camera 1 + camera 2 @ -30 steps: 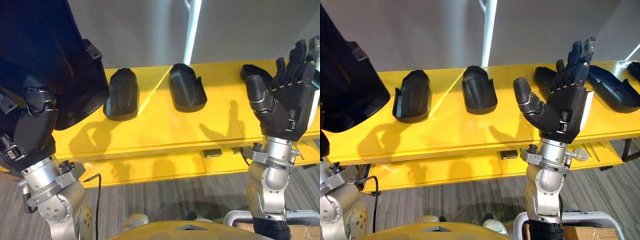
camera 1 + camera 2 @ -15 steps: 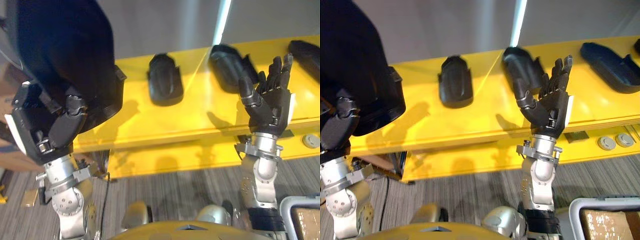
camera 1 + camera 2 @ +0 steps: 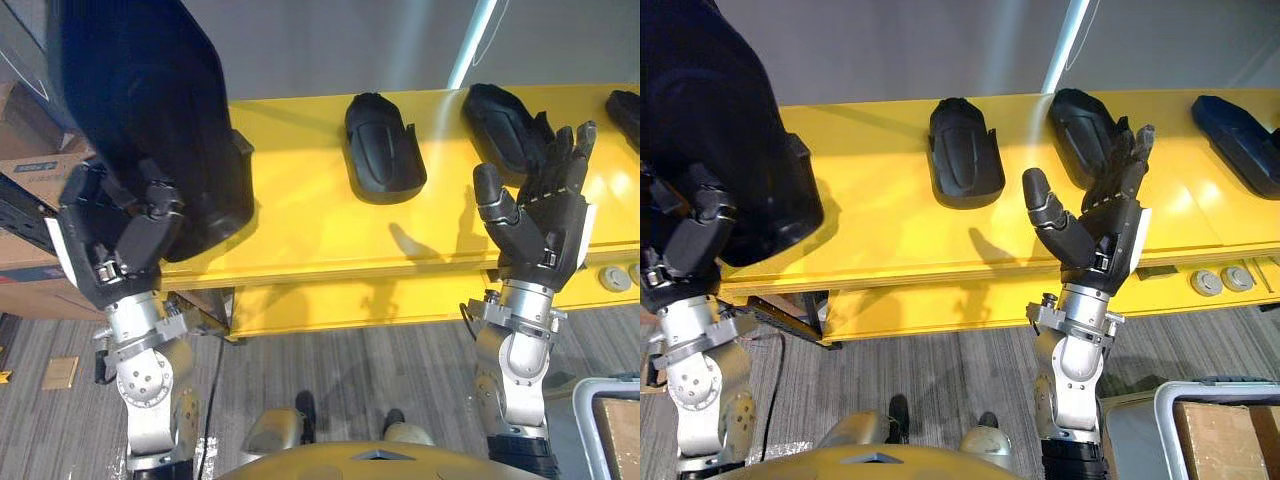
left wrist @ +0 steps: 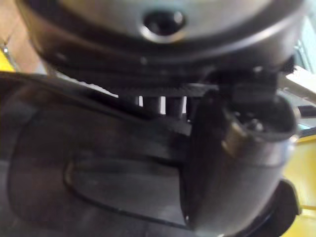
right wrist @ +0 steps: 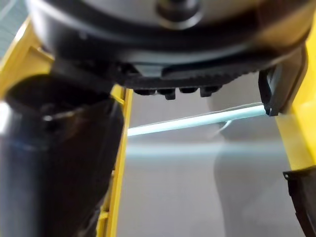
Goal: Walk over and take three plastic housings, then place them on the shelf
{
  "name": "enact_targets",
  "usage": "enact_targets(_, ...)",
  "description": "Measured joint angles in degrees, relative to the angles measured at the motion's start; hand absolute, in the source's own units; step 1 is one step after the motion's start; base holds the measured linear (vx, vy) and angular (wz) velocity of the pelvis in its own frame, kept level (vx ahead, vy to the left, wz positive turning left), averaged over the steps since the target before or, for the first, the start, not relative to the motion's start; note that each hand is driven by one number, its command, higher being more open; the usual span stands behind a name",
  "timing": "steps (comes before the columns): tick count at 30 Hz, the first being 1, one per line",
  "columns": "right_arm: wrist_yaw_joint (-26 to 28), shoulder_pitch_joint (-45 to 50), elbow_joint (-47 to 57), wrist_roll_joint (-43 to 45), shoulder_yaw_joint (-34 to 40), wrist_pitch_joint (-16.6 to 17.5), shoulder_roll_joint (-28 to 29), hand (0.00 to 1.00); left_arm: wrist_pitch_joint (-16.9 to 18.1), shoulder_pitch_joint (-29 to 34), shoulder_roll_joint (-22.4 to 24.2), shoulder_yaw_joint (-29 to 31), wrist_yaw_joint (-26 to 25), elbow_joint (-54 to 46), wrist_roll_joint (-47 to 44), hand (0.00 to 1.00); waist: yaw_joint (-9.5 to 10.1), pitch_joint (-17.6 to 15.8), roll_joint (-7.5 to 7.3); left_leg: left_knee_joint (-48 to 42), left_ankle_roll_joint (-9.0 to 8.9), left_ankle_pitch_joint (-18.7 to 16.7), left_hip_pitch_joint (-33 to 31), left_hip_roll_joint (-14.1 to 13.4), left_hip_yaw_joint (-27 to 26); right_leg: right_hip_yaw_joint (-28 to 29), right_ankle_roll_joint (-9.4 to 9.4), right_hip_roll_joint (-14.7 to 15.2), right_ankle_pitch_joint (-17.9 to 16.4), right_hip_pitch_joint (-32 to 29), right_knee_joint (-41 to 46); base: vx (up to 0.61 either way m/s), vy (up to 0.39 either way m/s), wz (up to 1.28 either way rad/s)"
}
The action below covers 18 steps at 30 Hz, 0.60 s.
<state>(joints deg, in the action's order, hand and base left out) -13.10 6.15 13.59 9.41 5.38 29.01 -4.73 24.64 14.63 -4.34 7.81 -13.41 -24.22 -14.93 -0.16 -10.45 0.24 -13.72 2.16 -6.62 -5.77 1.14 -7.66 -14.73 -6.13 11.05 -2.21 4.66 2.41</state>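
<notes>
My left hand [image 3: 130, 240] is raised on the left with its fingers curled round the lower edge of a large black plastic housing [image 3: 140, 110], held upright above the shelf's left end. Its thumb [image 4: 237, 163] presses on the housing's dark shell [image 4: 98, 182]. My right hand [image 3: 545, 225] stands open, palm inward and fingers straight, in front of the yellow shelf [image 3: 330, 240] and holding nothing. Two more black housings [image 3: 383, 148] [image 3: 505, 120] lie on the shelf, the second just behind the right hand. A further one [image 3: 1240, 130] lies at the far right.
Cardboard boxes [image 3: 30, 170] stand left of the shelf. A lower yellow ledge [image 3: 940, 305] runs under the shelf's front, with two round discs [image 3: 1220, 280] at its right. A grey bin holding a box [image 3: 1215, 430] sits on the floor at lower right.
The camera has shifted, so the shelf and its housings now sit further right and the floor shows more. The left hand still holds its housing; the right hand stays open.
</notes>
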Motion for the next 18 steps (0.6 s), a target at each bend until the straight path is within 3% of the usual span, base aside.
enact_targets(7, -1.1, 0.0, 0.0, 0.2, 2.6, 0.1, 0.0, 1.00, 0.1, 1.5, 0.0, 0.0, 2.9, -2.6, -0.6, 0.00, -0.04, 0.0, 0.04, -1.1, -1.39, -0.3, 0.0, -2.1, -0.7, 0.9, 0.88, -1.7, -0.4, -0.5, 1.6, -0.04, -0.054, -0.07)
enact_targets(9, -0.4, 0.0, 0.1, 0.5, 3.0, 0.1, -0.1, 1.00, 0.1, 1.6, -0.1, 0.0, 2.9, -3.4, -0.2, 0.00, 0.02, -0.1, 0.69, -4.1, -1.91, -2.1, -0.1, -3.5, -1.5, 2.0, 1.52, -2.5, -1.8, -0.4, 2.9, -0.01, -0.038, -0.27)
enact_targets(11, 0.0, 0.2, 0.1, 0.6, 3.0, 0.2, -0.1, 1.00, 0.1, 1.7, -0.2, 0.1, 2.9, -3.3, -0.2, 0.00, 0.23, -0.5, 1.33, -8.6, -3.20, -3.2, -1.1, -4.9, -1.7, 2.6, 2.95, -3.3, -3.3, -0.2, 4.1, -0.03, -0.023, -0.18)
enact_targets(12, 0.1, 0.2, 0.1, 1.2, 3.0, 0.6, -0.5, 1.00, 0.1, 1.7, -0.1, 0.0, 3.0, -3.3, -0.2, 0.00, 0.07, -0.9, 2.07, -16.6, -4.66, -3.5, -4.5, -6.3, -1.0, 2.7, 2.70, -3.4, -4.0, -0.1, 5.0, -0.05, 0.005, -0.14)
enact_targets(14, 0.3, 0.1, 0.1, 1.0, 3.1, 0.8, -2.2, 1.00, 0.1, 1.9, -0.1, 0.8, 3.1, -3.1, -0.2, 0.00, 0.52, -1.4, 2.93, -21.2, -6.86, -1.9, -5.6, -7.3, -1.9, 4.2, 2.60, -3.0, -4.1, 0.8, 5.9, -0.03, 0.021, -0.28)
enact_targets(15, 0.4, -0.1, 0.1, 1.0, 3.1, 1.1, -2.5, 1.00, 0.1, 1.8, -0.1, 1.4, 3.2, -3.1, -0.2, 0.00, 0.26, -1.4, 2.77, -20.7, -7.09, -1.3, -5.5, -6.7, -1.8, 4.4, 2.48, -2.3, -4.0, 0.7, 5.9, -0.01, 0.025, -0.24)
enact_targets(16, 0.5, -0.7, 0.4, 1.0, 3.3, 2.0, -2.6, 1.00, 0.3, 1.6, -0.2, 2.4, 3.5, -3.1, -0.2, 0.00, 0.09, -1.7, 2.36, -19.8, -5.50, -2.2, -4.9, -6.9, -1.4, 4.5, 1.38, -1.4, -3.2, 0.3, 6.2, -0.02, 0.050, -0.22)
enact_targets(18, 0.8, -0.7, 0.5, 1.0, 3.7, 2.8, -2.7, 1.00, 0.3, 1.7, -0.3, 2.5, 3.6, -2.7, 0.0, 0.00, -0.17, -1.1, 3.43, -16.5, -5.81, -2.9, -2.8, -9.9, 1.4, 6.0, 1.06, -1.2, -3.0, -0.3, 7.1, -0.01, 0.107, -0.36)
